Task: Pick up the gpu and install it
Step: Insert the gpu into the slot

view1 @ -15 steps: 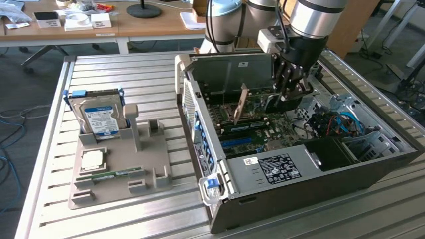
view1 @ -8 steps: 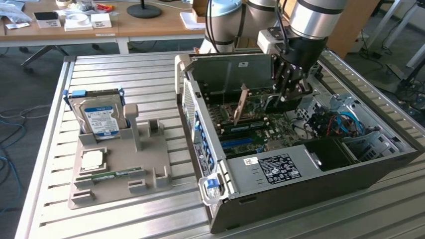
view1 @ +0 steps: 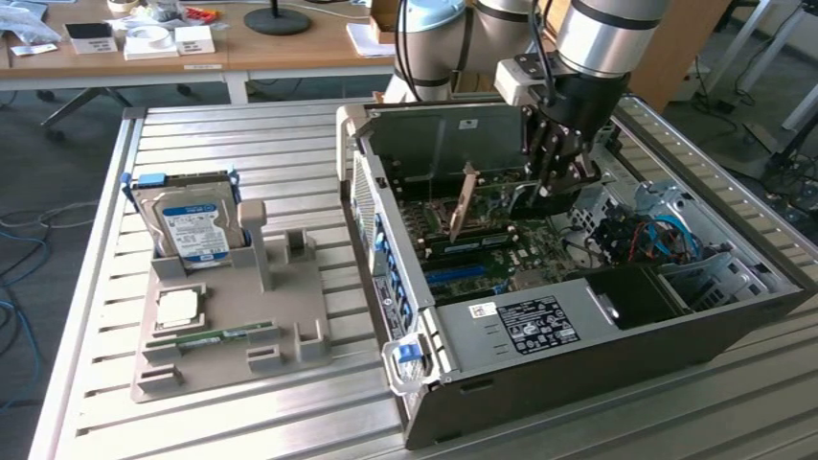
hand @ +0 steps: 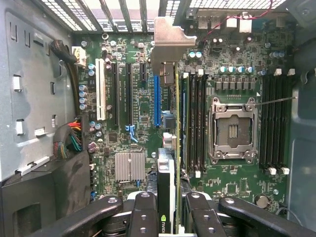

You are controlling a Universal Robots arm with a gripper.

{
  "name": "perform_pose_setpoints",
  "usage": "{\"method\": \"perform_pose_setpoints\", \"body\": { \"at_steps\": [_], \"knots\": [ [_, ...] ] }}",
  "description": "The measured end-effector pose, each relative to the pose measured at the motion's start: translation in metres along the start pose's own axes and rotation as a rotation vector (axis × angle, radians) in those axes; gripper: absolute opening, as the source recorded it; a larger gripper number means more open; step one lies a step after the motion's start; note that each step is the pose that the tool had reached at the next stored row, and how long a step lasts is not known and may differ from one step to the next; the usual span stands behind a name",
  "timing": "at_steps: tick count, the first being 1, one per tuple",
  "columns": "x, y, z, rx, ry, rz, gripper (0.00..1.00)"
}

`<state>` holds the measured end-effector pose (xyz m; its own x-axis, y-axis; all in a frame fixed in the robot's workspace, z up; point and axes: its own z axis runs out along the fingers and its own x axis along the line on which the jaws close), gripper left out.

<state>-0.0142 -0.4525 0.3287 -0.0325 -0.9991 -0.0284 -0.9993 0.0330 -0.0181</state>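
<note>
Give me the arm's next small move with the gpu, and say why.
Likely a slight sideways shift of the gpu toward the blue expansion slot before lowering. The gripper is clamped on the card above the motherboard, and its green edge appears to sit nearer the RAM slots than over that slot.

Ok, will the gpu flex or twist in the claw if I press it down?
Probably stiff: the gpu is a flat board, straight along its visible edge. The claw grips one end, with the metal bracket far out, so it may pivot under a push. Likely fragile: thin board edge above the crowded motherboard.
</note>
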Motion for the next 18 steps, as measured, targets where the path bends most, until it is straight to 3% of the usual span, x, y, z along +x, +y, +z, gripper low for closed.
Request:
{"method": "perform_pose_setpoints", "body": {
  "at_steps": [18],
  "knots": [
    [0.0001,0.0001,0.0043,0.0000,0.0000,0.000,0.27]
  ]
}}
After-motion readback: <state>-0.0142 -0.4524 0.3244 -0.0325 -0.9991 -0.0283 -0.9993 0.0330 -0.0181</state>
